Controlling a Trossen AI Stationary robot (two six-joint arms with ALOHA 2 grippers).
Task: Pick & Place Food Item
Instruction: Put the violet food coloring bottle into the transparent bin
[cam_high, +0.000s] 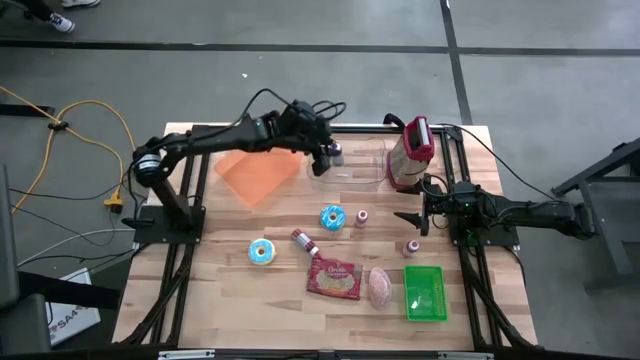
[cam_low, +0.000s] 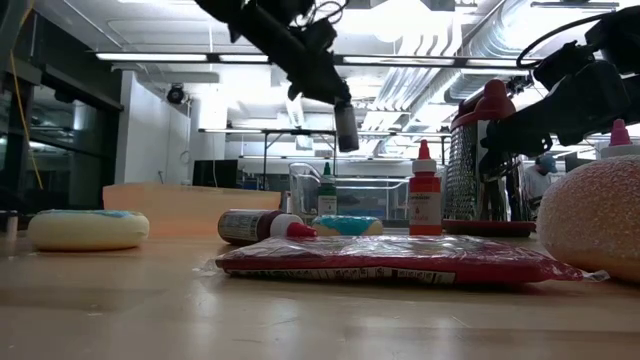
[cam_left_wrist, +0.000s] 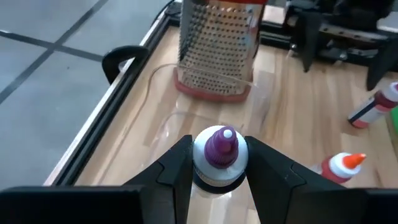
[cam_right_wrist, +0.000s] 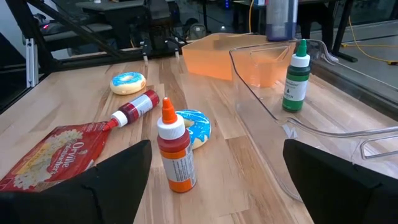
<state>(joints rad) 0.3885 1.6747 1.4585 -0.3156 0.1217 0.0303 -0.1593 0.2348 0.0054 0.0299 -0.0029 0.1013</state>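
My left gripper (cam_high: 325, 158) is shut on a small bottle with a purple cap (cam_left_wrist: 222, 146). It hangs above the left part of a clear plastic container (cam_high: 358, 165) at the table's far side. In the low view the bottle's grey body (cam_low: 346, 125) shows below the fingers. A green-capped bottle (cam_right_wrist: 295, 74) stands upright on its base inside the clear container. My right gripper (cam_high: 416, 218) waits open at the table's right, pointing level toward the left, with nothing between its fingers. My left gripper pinches the bottle's upper end, at the white collar (cam_left_wrist: 204, 164) under the purple cap, between its two fingers. The fingers slant down from the table's left side. The bottle hangs upright, cap up, its body below the fingers and clear of the container and table.
An orange container (cam_high: 255, 172) sits left of the clear one and a metal grater (cam_high: 410, 152) right of it. Nearer lie two blue donuts (cam_high: 333, 217) (cam_high: 262, 252), a red bottle (cam_high: 303, 241), a popcorn bag (cam_high: 335, 280), a pink loaf (cam_high: 380, 287), a green tray (cam_high: 424, 292) and an orange-capped bottle (cam_right_wrist: 176, 155).
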